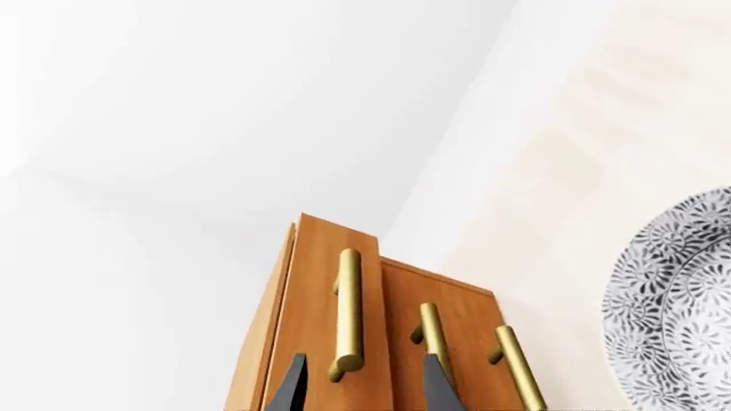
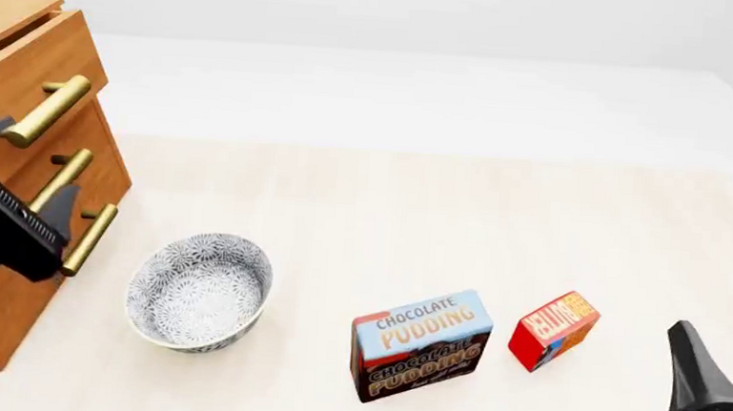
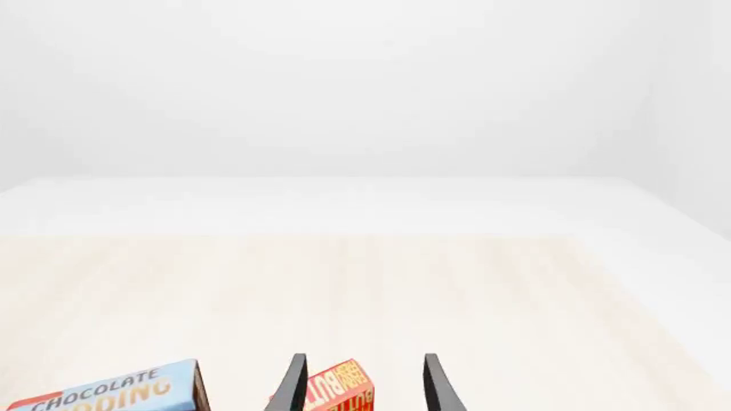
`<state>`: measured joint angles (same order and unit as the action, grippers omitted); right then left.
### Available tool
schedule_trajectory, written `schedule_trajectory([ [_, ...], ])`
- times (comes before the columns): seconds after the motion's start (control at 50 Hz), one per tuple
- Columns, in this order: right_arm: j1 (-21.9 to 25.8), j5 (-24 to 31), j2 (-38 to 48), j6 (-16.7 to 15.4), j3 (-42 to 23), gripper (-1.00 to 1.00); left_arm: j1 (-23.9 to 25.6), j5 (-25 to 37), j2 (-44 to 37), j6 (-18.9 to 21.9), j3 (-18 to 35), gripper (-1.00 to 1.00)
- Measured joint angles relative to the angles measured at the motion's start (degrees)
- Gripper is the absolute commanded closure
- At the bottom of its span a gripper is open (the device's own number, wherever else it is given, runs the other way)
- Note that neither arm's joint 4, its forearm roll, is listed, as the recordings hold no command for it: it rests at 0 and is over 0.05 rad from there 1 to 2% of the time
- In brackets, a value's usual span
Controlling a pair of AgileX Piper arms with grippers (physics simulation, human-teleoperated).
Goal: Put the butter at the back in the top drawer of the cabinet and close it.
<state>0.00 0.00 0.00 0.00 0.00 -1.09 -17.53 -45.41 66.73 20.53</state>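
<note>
My left gripper (image 1: 359,385) is spread open facing the cabinet (image 2: 17,89) handles, my right gripper (image 3: 359,385) open near the butter (image 2: 554,329), which stands beside the pudding box (image 2: 419,344).

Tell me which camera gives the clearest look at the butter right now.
The front view: the butter shows whole, standing on the table right of the pudding box. The right wrist view catches only its top edge between the open right pincer's fingers. The left wrist view doesn't show it.
</note>
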Motion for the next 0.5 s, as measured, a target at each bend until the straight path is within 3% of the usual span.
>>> schedule_trajectory([
  [0.5,0.00,0.00,0.00,0.00,0.00,-1.00,-3.60,-4.58,-5.75,2.31,1.37,-1.00],
])
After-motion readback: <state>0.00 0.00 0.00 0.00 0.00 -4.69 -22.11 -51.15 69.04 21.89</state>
